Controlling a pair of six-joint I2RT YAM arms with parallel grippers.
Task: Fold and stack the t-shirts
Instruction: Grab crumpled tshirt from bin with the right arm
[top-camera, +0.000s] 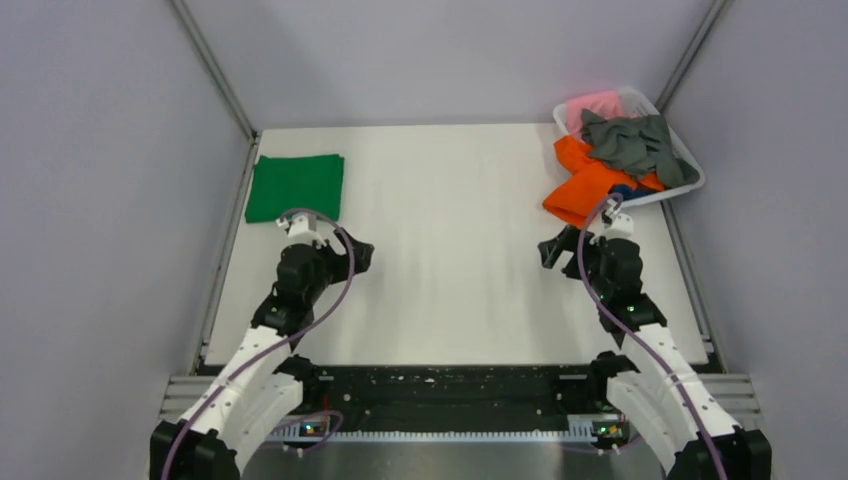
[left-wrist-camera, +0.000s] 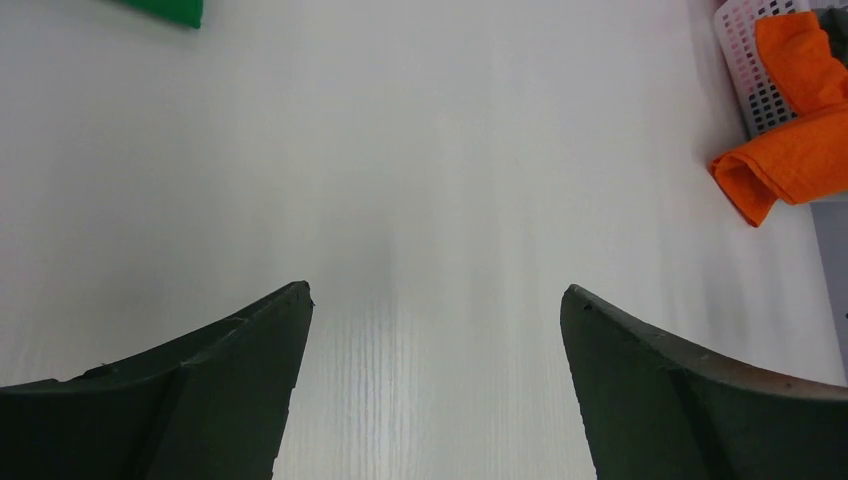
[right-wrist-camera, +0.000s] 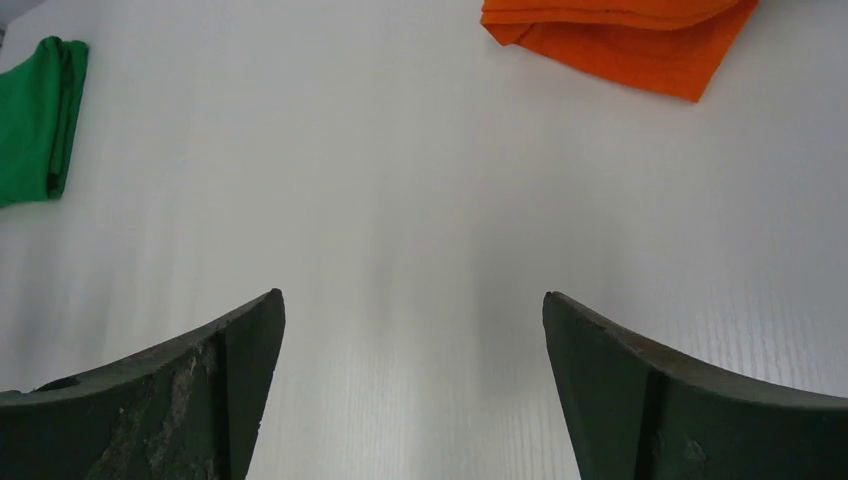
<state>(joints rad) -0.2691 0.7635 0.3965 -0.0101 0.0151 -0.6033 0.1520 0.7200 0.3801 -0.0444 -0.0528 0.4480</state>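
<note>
Above the table (top-camera: 450, 250), left claw (left-wrist-camera: 435, 288) and right claw (right-wrist-camera: 412, 294) hang spread wide, empty.

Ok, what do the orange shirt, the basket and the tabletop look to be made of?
Orange t-shirt: soft matte cloth; it drapes and creases. Basket: rigid white plastic, probably; moulded grid of holes. Tabletop: white, fine-grained lines, slight sheen; laminate perhaps.

The desk (top-camera: 450, 250) is a white matt board with faint lined grain; the basket (left-wrist-camera: 745, 80) at its far right corner is white latticed plastic. The green t-shirt (top-camera: 296, 187) at the far left corner and the orange t-shirt (top-camera: 585, 185) are soft matt cloth. The right gripper (right-wrist-camera: 413, 293) has dark matt fingers (right-wrist-camera: 170, 400), scuffed, probably plastic.
</note>
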